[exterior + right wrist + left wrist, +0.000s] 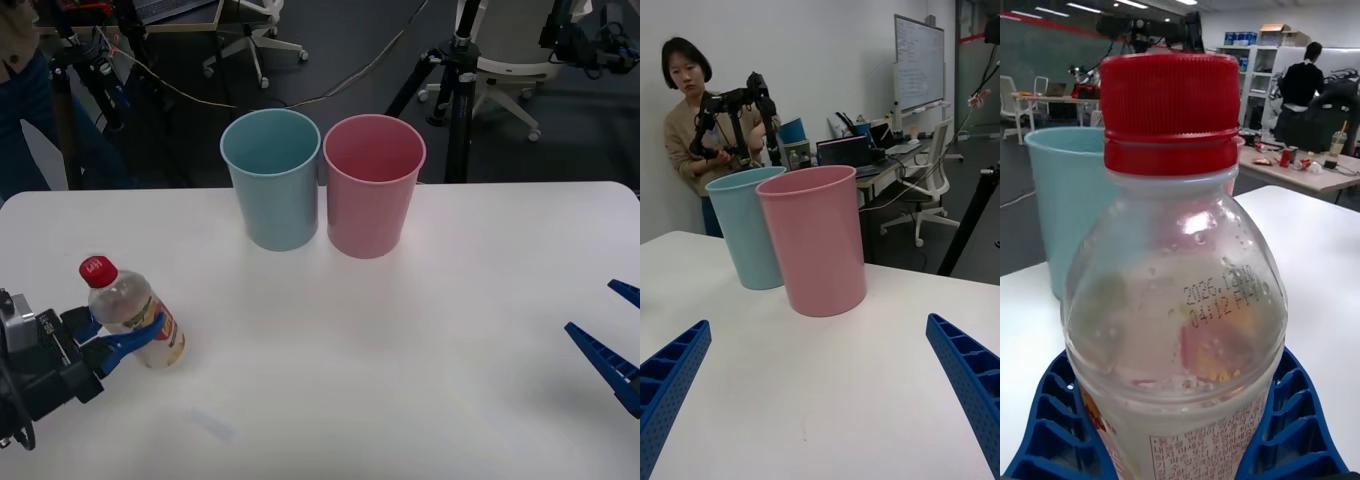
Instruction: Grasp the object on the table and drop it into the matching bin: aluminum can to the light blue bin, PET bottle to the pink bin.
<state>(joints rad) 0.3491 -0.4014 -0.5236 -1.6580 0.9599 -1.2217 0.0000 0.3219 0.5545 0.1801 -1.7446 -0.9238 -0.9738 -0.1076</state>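
A: Where is the PET bottle (130,312)?

B: Upright at the table's (420,340) near left, pinched at its middle by the left end effector (120,335).

A: And the right end effector (612,335)?

B: Spread wide over the table's right edge, holding nothing. The 2 bins, light blue bin (272,180) and pink bin (372,186), stand touching at the far side.

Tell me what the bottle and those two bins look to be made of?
The bottle, held in the left tool, looks like clear glossy plastic: you see through it and droplets cling inside. Its red cap looks like ribbed matte plastic. The pink bin and light blue bin seem smooth, thin-walled, opaque plastic with a soft sheen.
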